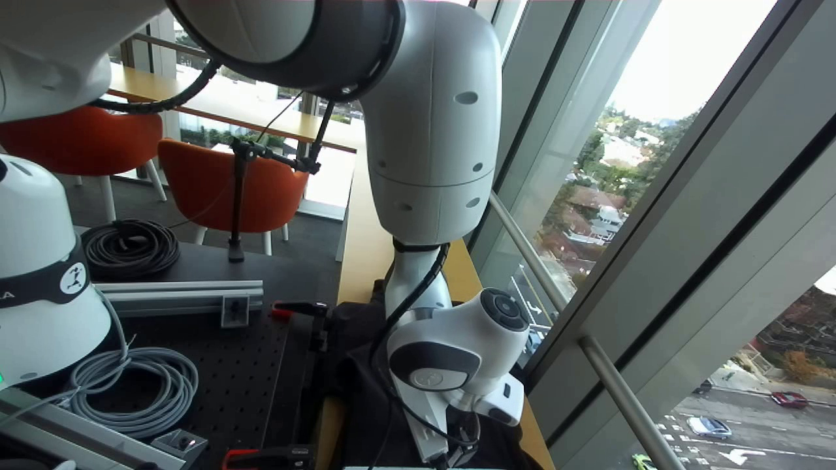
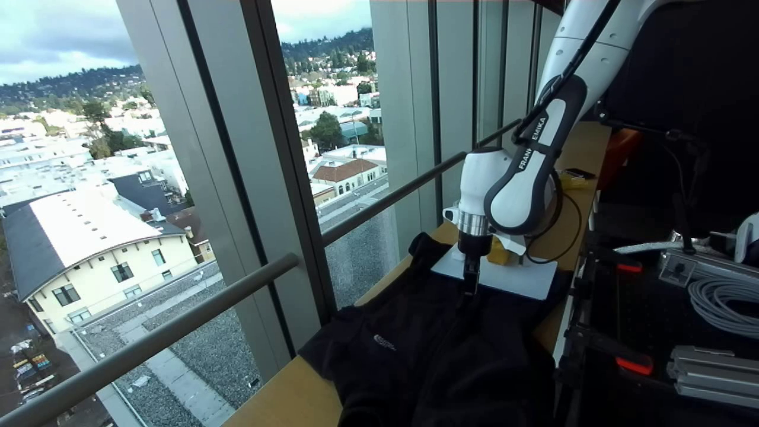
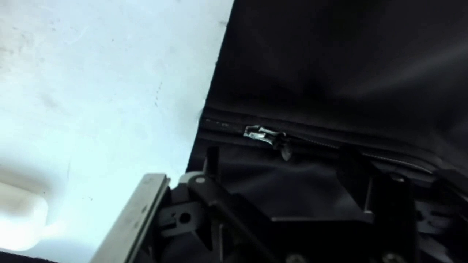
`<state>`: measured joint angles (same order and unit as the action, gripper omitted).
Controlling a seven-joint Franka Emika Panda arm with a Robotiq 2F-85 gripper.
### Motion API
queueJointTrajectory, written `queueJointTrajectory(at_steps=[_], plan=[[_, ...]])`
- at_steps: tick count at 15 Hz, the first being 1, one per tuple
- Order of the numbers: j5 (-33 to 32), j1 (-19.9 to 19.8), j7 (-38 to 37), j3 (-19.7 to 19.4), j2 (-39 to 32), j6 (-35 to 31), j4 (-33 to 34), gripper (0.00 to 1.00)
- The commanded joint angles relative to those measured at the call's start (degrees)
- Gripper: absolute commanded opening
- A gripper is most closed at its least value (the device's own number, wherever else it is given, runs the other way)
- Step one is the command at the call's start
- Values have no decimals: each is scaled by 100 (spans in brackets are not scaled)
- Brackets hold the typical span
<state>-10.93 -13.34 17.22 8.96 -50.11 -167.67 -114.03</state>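
Tall windows (image 2: 329, 124) line the room's side above a light-wood ledge (image 2: 284, 400), the surface. Spread upon it, from its window-side edge to its room-side edge, is a black fabric jacket (image 2: 409, 356) with a small pale logo (image 2: 383, 342). Across the surface beyond the logo lies a flat, white rectangular board (image 2: 522, 281), with a yellow block (image 2: 500, 254) on or just behind it and, in the wrist view, a rounded white object (image 3: 22, 215) upon it. Black clamps with red grips (image 2: 634, 365) sit near the room-side edge.

Pointing down at the jacket is a slim black two-fingered tool (image 3: 278, 157), its jaws parted and nothing held between them; contact with the cloth cannot be told. Near the board's edge, on the jacket's dark zipper track (image 3: 325, 144), sits a small silver metal slider (image 3: 260, 134). Its short dark pull tab (image 3: 286, 152) appears in line with the gap between the fingertips, apart from both.

State of the work, as judged from this arrangement: jacket laid out, slider exposed, tool stationed close by; a grip on the pull tab is not in place. How much of the track is joined, and how much is left, cannot be made out.
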Motion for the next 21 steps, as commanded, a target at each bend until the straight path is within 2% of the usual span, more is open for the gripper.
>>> queueJointTrajectory(at_steps=[1,5,6,10,15,21], plan=[[106,-94,214,48,-27,-40,-41,50],[92,-85,248,53,-93,-33,-15,43],[84,-68,253,46,-109,-32,4,48],[71,-59,296,30,-122,-28,26,52],[64,-39,322,25,-121,-5,72,46],[58,8,339,19,-169,20,211,48]])
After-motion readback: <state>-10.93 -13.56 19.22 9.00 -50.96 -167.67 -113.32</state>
